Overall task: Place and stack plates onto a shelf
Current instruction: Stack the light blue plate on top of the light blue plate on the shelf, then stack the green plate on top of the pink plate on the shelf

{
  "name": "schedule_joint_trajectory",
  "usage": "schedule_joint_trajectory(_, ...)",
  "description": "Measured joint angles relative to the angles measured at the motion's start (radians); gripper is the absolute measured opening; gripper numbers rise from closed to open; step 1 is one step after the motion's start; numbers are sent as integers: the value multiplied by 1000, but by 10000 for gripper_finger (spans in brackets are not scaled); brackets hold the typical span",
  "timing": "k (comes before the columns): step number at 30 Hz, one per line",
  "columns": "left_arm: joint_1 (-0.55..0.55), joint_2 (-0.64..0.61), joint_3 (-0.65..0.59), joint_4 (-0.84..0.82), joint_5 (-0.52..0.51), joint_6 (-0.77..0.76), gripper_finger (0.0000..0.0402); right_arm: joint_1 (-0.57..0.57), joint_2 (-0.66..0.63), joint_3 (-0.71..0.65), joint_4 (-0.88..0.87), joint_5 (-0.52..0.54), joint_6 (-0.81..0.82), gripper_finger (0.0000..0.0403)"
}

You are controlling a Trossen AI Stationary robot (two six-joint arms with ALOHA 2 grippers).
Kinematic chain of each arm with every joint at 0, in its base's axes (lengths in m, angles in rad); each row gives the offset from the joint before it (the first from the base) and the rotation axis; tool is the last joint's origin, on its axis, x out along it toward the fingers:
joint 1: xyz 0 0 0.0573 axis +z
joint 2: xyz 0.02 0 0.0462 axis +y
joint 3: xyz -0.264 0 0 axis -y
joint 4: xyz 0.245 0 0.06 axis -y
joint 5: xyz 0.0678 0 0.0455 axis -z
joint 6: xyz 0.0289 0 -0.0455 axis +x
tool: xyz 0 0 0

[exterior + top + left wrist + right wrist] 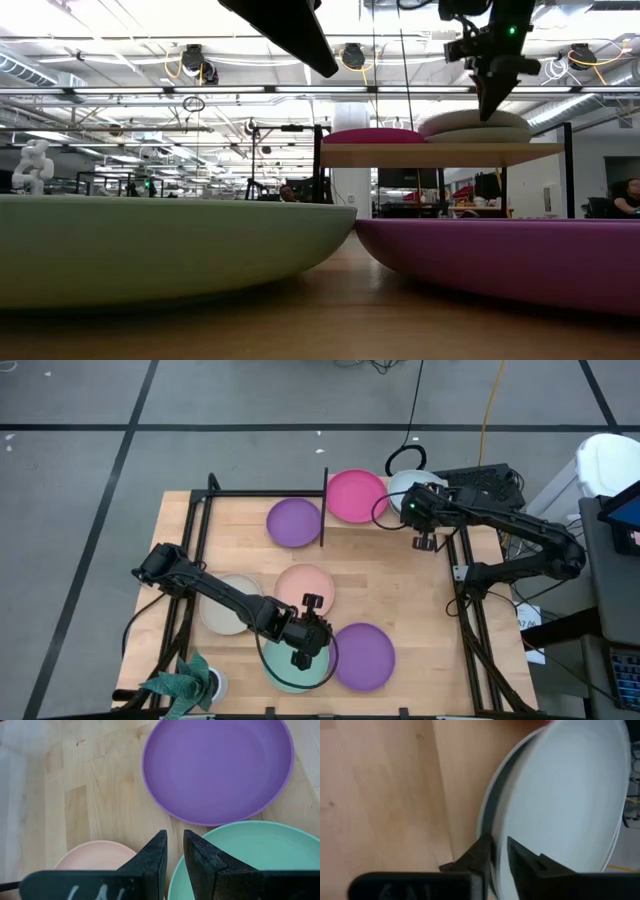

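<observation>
1. Right gripper (497, 844) at the shelf (430, 154): its fingers are nearly together, clamped on the rim of a grey-blue plate (570, 795), which lies on top of a second grey-blue plate (500, 136). The stack appears set down but not yet released.
2. The magenta plate (357, 495) lies on the shelf just beside that stack, on the side away from the right fingers. By this count, three of the eight plates are in place.
3. Left gripper (172, 837) hovers over the table (400, 590). Its fingers are parted by only a slit and hold nothing. The mint plate (250, 855) has its rim just under one fingertip, the peach plate (95, 855) lies just beside the other, and a purple plate (215, 770) lies straight ahead of both.
4. Five plates seem left to move: mint, peach and purple near the left fingers, the beige plate (225, 610) beyond the peach, and another purple plate (294, 522) on the table, just past the shelf's black upright (324, 510) and well apart from both grippers.
5. No brand or label can be read. Pale marks on the left gripper's body in its wrist view are not legible.
</observation>
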Motion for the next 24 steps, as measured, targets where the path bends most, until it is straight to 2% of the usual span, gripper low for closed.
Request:
schedule_joint_trajectory(9, -1, 0, 0, -8, 0, -3, 70, 11, -13, -42, 23, 7, 12, 118)
schedule_joint_trajectory(15, -1, 0, 0, -12, 0, -7, 70, 58, -105, -42, 69, 6, -8, 144)
schedule_joint_trajectory(19, -8, 0, -25, -16, -2, -50, 70, 132, -176, -42, 54, -1, 5, 158)
schedule_joint_trajectory(24, -21, 1, -107, -16, -1, -83, 70, 272, -231, -52, 37, -90, 67, 159)
